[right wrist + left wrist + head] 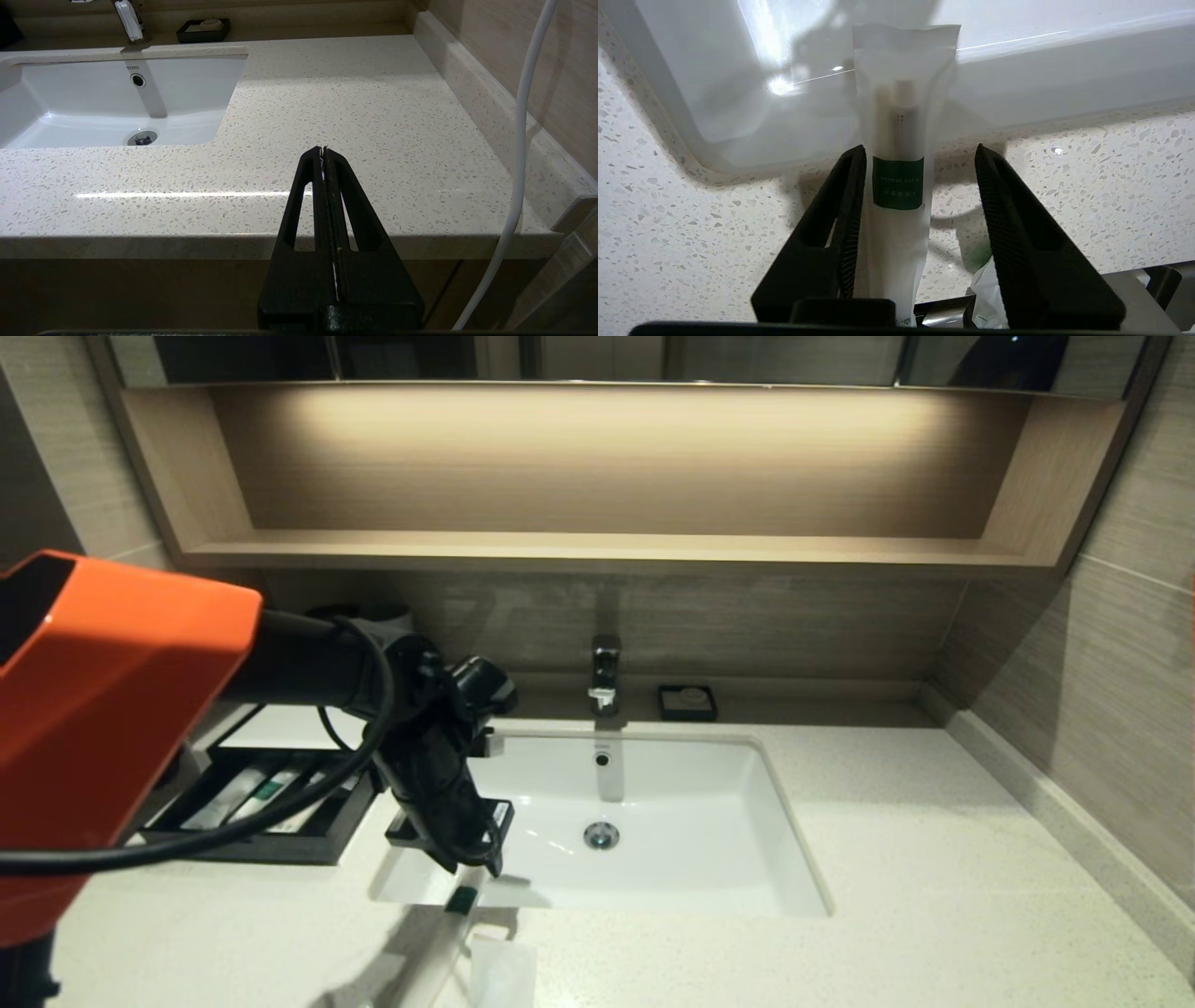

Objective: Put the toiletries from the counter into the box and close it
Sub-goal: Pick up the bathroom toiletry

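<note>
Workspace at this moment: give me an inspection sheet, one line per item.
Surface: cream speckled counter with a sunken white basin.
Job's things: the green-labelled sachet lies at the basin's front edge, one end over the rim; a crinkly packet lies beside it; the box stands left of the basin with its drawer open, sachets already inside.
Clutter: small black square dish by the tap.
Grippers: left claw open, straddling the sachet; right claw shut, empty, parked off the counter's front edge.
Cables: black cable loops along the left arm; white cable beside the right claw.
Surroundings: wooden shelf, tiled walls.
</note>
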Motion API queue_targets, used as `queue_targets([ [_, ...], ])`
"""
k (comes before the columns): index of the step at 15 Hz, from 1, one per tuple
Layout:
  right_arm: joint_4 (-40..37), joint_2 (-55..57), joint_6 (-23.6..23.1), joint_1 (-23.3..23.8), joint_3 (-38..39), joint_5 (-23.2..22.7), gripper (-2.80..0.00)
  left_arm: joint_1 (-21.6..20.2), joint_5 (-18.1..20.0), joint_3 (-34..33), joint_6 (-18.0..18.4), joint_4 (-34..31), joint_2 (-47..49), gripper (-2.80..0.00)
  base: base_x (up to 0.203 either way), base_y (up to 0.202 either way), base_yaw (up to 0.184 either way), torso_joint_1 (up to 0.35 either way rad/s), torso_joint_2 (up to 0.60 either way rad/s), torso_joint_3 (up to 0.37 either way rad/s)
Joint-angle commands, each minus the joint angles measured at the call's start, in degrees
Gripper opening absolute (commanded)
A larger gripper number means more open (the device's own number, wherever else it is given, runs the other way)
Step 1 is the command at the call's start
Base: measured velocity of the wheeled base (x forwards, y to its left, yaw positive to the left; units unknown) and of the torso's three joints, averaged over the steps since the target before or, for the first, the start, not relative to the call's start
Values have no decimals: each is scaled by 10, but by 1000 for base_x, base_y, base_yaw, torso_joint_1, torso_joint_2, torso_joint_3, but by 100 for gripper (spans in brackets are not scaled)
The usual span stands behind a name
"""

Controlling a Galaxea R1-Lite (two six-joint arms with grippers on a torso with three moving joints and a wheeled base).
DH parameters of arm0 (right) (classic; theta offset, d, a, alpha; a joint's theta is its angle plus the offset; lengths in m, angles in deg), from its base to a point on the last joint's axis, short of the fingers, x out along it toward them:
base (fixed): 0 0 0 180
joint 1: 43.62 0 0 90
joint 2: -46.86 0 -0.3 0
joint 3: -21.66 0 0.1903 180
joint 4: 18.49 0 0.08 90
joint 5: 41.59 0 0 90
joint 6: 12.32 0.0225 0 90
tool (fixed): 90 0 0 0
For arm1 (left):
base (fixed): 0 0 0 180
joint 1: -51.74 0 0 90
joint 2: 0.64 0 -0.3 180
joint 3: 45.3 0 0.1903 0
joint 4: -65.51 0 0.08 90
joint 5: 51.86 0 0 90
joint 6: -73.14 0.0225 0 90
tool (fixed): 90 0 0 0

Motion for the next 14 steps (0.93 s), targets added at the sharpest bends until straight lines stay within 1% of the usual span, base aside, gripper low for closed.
queue_targets([
  [1, 0, 1, 0, 0, -1, 0, -280, 0, 0, 0, 0, -2, 6, 0, 0, 0, 0, 0, 0, 0],
  [7, 0, 1, 0, 0, 0, 0, -280, -1, 0, 25, 2, -5, 26, 0, 0, 0, 0, 0, 0, 0],
  [11, 0, 1, 0, 0, 0, 0, -280, -1, -1, 27, 4, -9, 32, 0, 0, 0, 0, 0, 0, 0],
  [14, 0, 1, 0, 0, 0, 0, -280, -1, -9, 28, 6, -8, 43, 0, 0, 0, 0, 0, 0, 0],
])
